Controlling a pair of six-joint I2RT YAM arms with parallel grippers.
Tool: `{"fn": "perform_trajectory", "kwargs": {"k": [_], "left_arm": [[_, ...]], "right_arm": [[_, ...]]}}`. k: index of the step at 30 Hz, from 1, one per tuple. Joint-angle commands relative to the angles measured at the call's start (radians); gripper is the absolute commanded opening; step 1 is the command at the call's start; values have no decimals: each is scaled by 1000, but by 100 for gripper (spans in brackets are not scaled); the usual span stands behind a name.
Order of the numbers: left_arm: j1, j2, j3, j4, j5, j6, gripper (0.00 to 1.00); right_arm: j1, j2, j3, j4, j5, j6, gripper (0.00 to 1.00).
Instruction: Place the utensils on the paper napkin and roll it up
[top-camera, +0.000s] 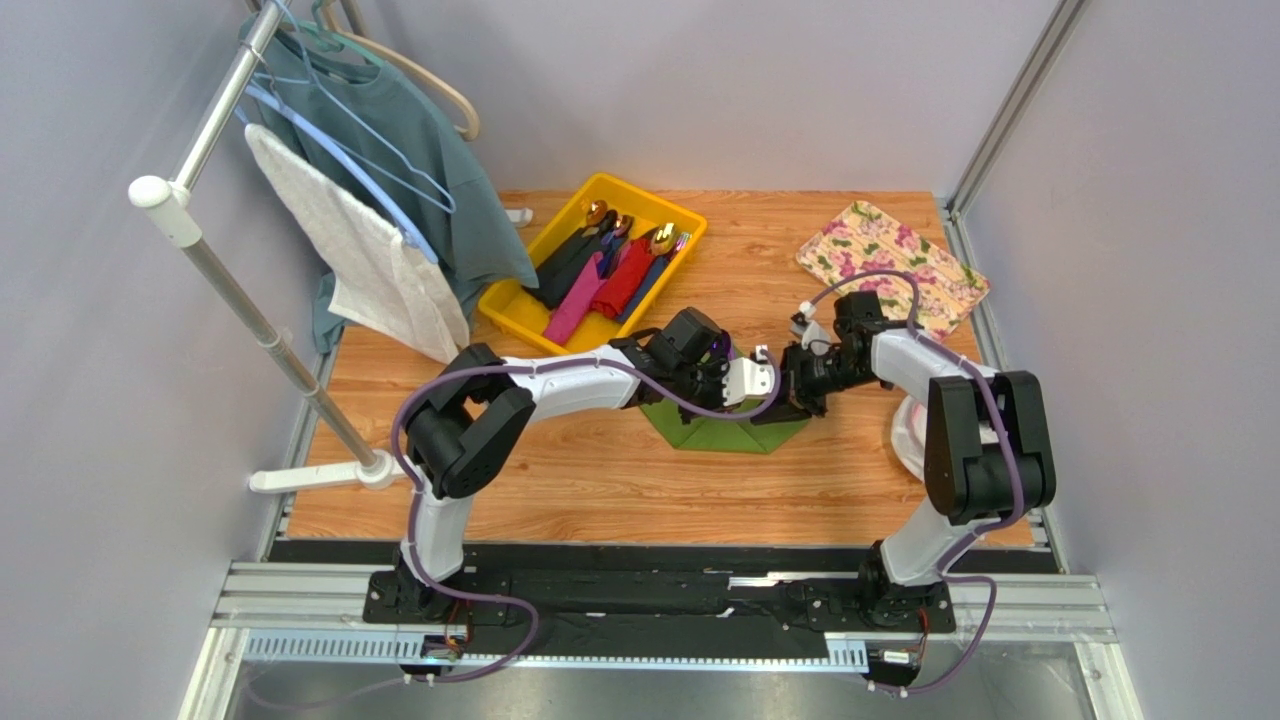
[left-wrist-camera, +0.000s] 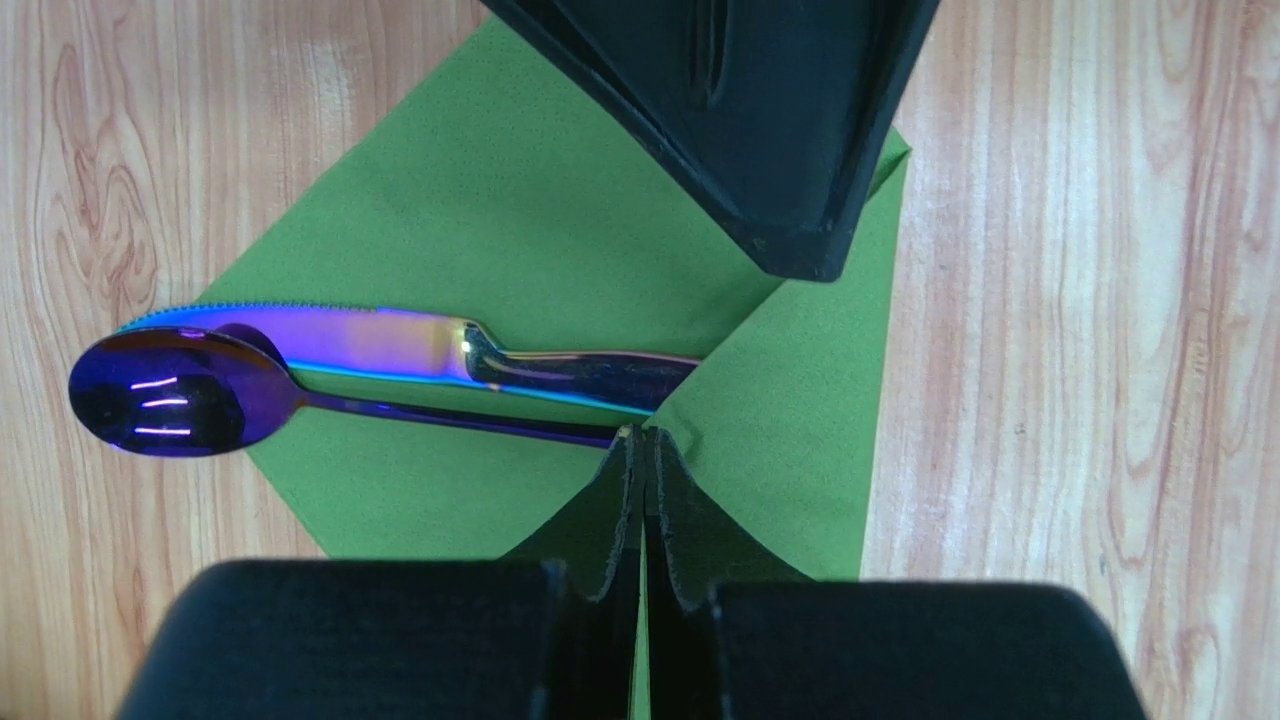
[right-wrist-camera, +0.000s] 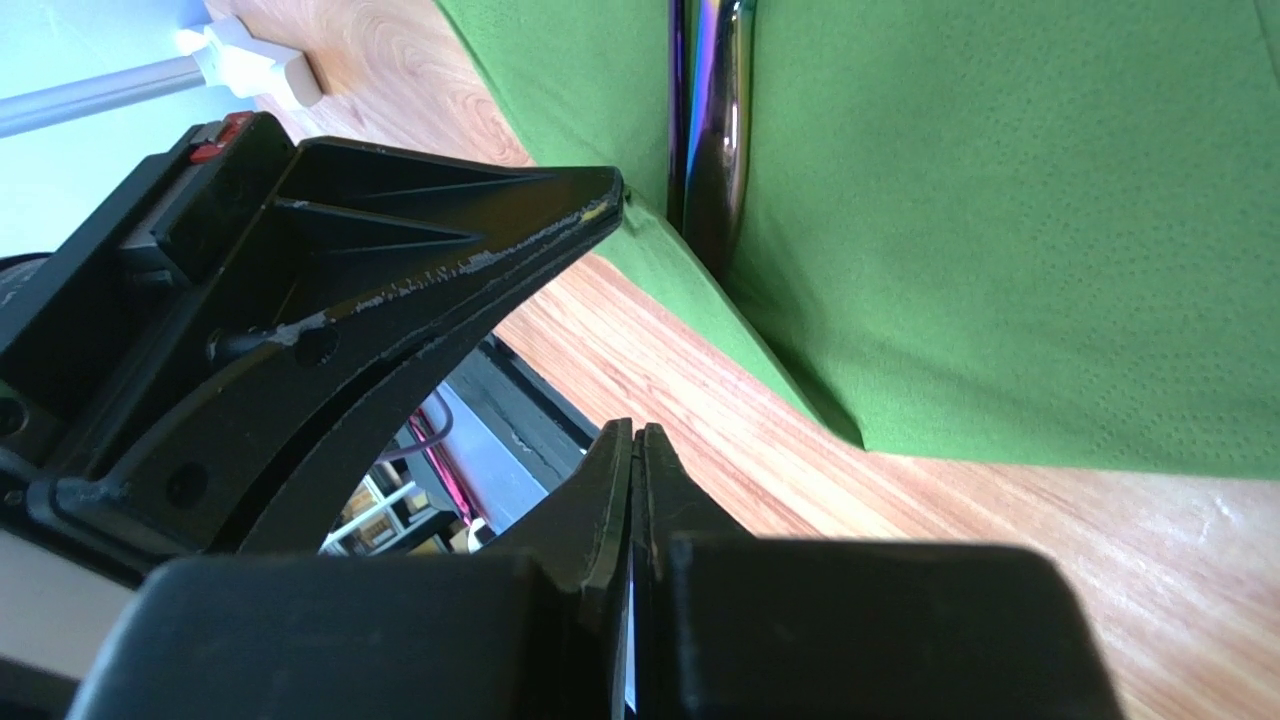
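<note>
- A green napkin (top-camera: 706, 435) lies on the wooden surface (top-camera: 601, 480) in the middle, just in front of both arms' tips.
- A knife (left-wrist-camera: 361, 333) and a spoon (left-wrist-camera: 166, 393), both dark with a purple-blue sheen, lie side by side and touching across the napkin.
- The spoon's bowl sticks out past one corner of the napkin onto the bare wood, with the knife's tip just beside it.
- One side of the napkin is folded up over the handle ends, hiding them.
- The left fingers (left-wrist-camera: 609, 518) are clenched, their tips pinching the point of that folded flap right beside the handles.
- The right fingers (right-wrist-camera: 601, 495) are pressed together with nothing between them, over bare wood near the napkin's edge.
- The two arms' tips are close together, facing each other over the napkin.
- More cutlery (top-camera: 609, 270), rolled up in black, pink, red and blue napkins, lies in a yellow tray (top-camera: 504, 312) further back on the left.
- A flowered mat (top-camera: 891, 267) lies at the far right corner, well apart from the napkin.
- A white towel (top-camera: 368, 255) hangs on a rack at the left.
</note>
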Motion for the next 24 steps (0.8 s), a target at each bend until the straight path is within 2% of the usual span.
{"fn": "perform_trajectory", "kwargs": {"k": [1,24], "left_arm": [[5,22,59,23,-1,-19,0],[5,50,71,16,-21,-53,0]], "right_arm": [[28,22,-11,50,-10,28,0],[124,126,-39,120,212,84,0]]}}
